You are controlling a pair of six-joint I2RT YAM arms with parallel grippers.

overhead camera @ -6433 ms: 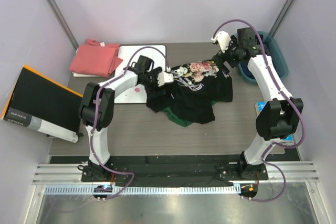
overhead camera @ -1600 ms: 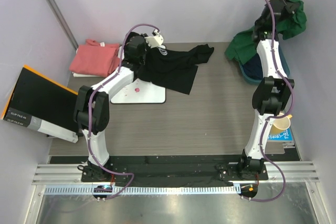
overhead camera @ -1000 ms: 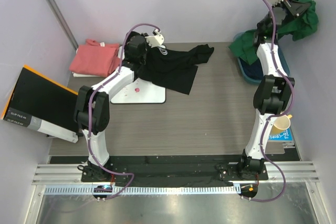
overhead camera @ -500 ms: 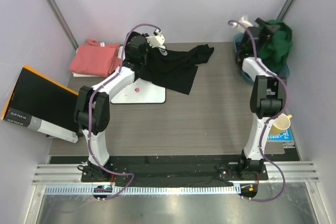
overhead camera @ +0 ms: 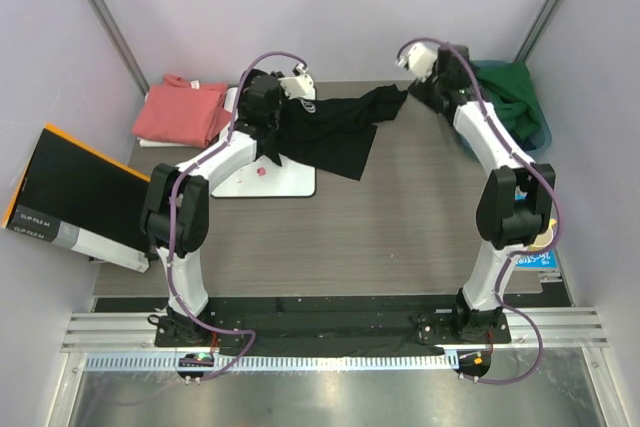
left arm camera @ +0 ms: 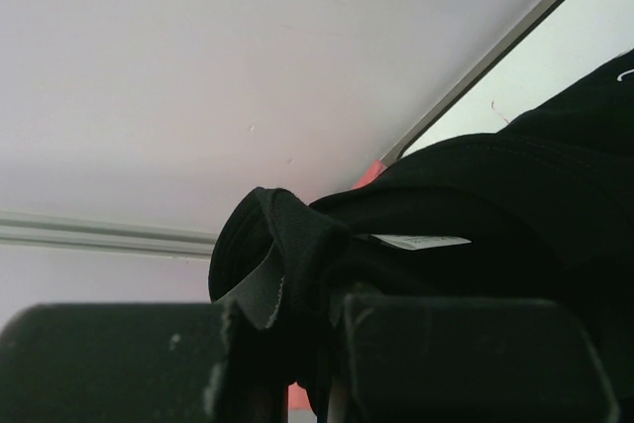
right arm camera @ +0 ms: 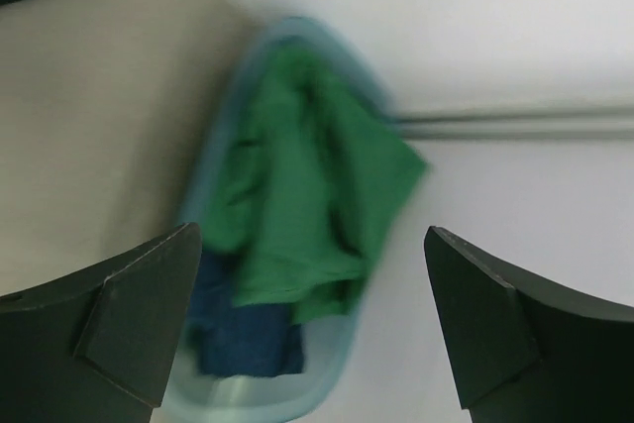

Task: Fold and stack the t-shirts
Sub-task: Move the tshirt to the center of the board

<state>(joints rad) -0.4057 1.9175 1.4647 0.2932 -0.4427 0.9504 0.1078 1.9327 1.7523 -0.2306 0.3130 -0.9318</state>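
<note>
Top external view shows the black t-shirt (overhead camera: pixel 335 132) bunched at the far side of the desk (overhead camera: pixel 420 217), with the left gripper (left arm camera: pixel 307 344) pinched shut on its edge (the pink t-shirt (overhead camera: pixel 180 112) sits folded in the far left corner). The right gripper (right arm camera: pixel 312 230) is wide open and empty, so I think it should grab the shirt's other end and pull gently to lay it flat.
</note>
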